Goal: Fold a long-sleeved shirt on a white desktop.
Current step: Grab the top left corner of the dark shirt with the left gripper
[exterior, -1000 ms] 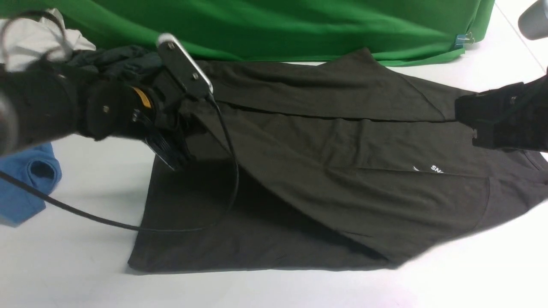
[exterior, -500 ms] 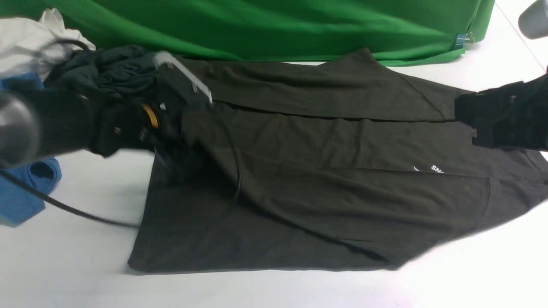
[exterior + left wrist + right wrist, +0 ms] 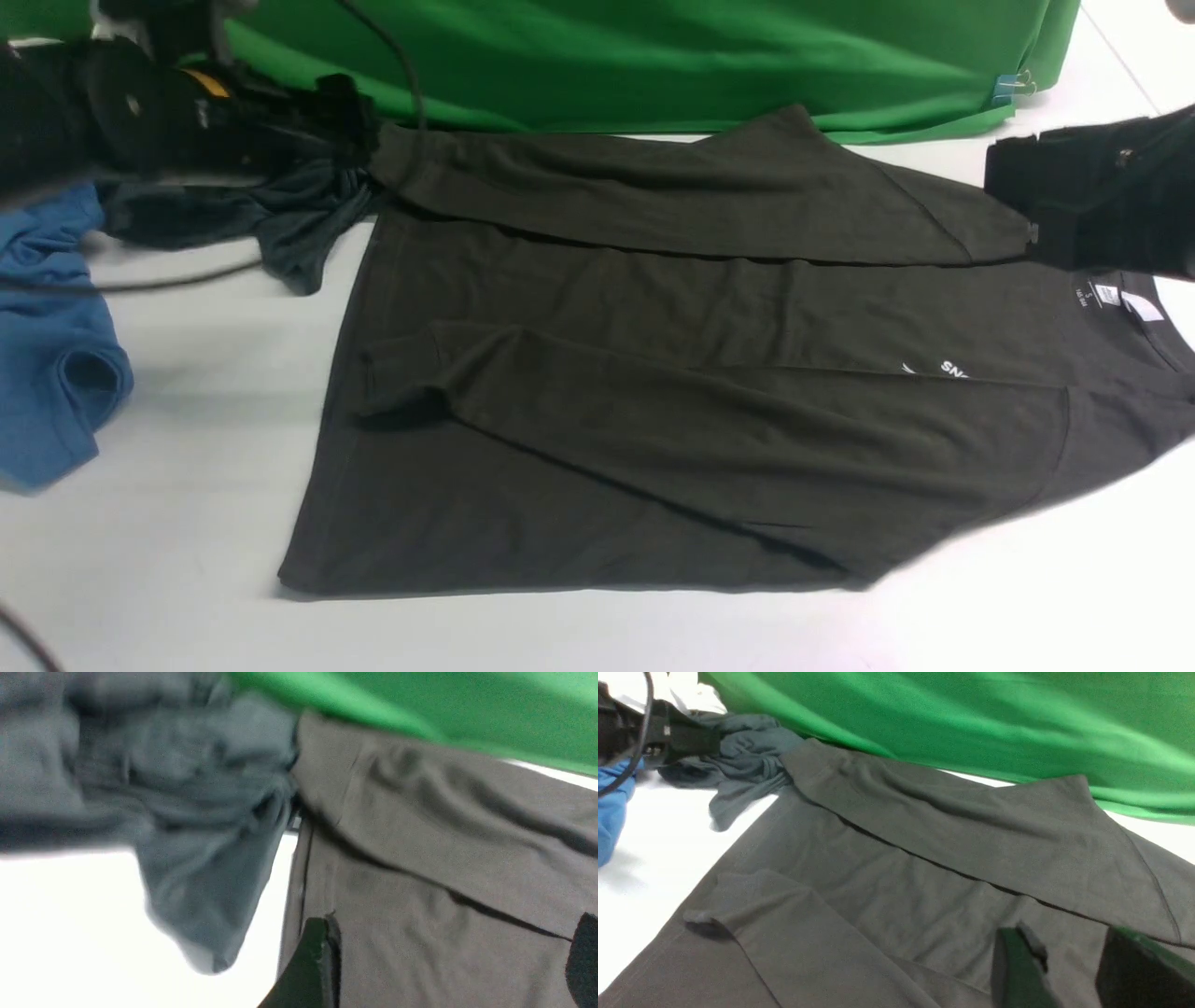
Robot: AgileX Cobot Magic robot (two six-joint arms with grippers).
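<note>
Left claw (image 3: 350, 117) sprung apart, drawn back; we see sleeve (image 3: 672, 411) dropped across long-sleeved shirt (image 3: 709, 299), flat on white desktop (image 3: 187, 420). Right claw (image 3: 1036, 233) high above shirt, grip unclear. We reckon body fold next.

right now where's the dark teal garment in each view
Front view: teal garment upper left, against the long-sleeved shirt's far cuff.
Left wrist view: teal garment close up, blurred, beside that cuff.
Right wrist view: teal garment farther off, beside that cuff.
Shared landmark: green cloth behind it.
</note>
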